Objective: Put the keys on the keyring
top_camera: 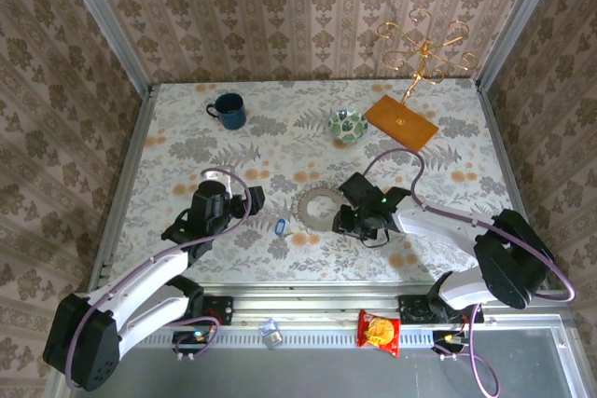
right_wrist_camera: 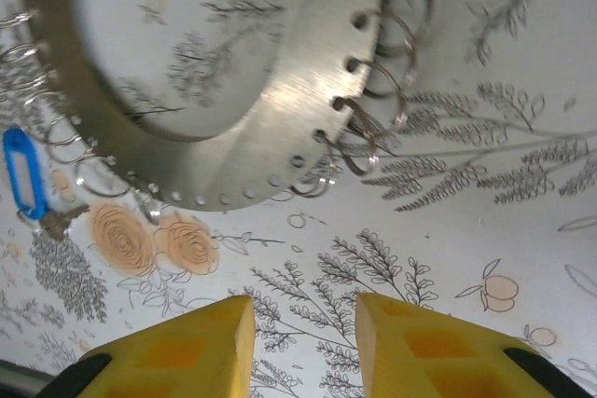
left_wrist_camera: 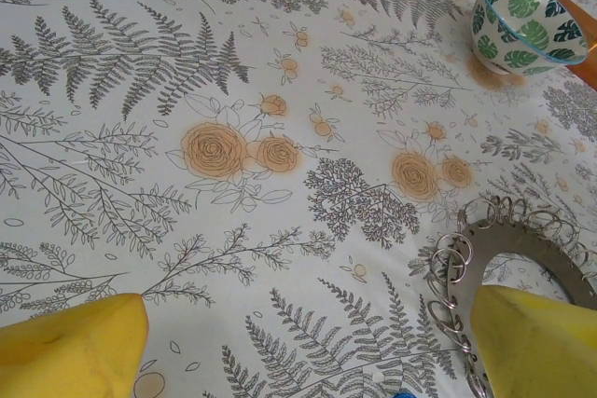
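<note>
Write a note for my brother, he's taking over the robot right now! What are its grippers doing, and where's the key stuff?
Grippers: the left gripper is open wide and holds nothing, over the tablecloth beside the keyring. The right gripper is open with nothing between its fingers, just off the keyring's rim.
Things: the keyring lies flat, with small wire loops around its edge. One blue key lies on the tablecloth next to it and looks unhooked.
Done: no key is visibly on the keyring.
Left: pick up the blue key and hook it on, then do the same for any other key.
</note>
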You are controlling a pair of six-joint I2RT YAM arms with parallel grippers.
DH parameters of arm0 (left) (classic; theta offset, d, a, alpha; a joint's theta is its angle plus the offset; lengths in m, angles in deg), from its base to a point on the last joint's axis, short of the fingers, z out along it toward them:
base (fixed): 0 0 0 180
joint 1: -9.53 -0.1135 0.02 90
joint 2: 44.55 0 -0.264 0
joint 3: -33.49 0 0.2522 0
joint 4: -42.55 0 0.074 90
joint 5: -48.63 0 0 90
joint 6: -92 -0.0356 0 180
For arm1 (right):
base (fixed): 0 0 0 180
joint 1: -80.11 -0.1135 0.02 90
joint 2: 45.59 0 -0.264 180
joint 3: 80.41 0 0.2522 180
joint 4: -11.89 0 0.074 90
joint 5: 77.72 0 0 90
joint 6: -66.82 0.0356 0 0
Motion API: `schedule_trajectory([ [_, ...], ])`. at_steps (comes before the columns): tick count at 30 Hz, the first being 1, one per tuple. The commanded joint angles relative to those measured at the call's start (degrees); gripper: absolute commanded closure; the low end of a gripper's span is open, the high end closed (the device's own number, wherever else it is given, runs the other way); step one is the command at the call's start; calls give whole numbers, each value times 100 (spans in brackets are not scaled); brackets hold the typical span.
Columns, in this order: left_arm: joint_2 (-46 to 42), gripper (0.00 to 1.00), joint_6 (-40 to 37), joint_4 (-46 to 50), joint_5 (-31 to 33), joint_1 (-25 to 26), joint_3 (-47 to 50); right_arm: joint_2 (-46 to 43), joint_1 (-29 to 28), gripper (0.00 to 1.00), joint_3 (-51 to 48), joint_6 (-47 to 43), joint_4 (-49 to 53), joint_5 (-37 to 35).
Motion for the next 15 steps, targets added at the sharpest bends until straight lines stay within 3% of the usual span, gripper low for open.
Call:
schedule_trajectory([
  [1,-61,10,-82,-138,93,46,-38,-57,31,65,-120,950,-765,154],
  [15,-87,10,-130,-147,144,116,-79,339,186,71,-448,1376,-1248,-66],
])
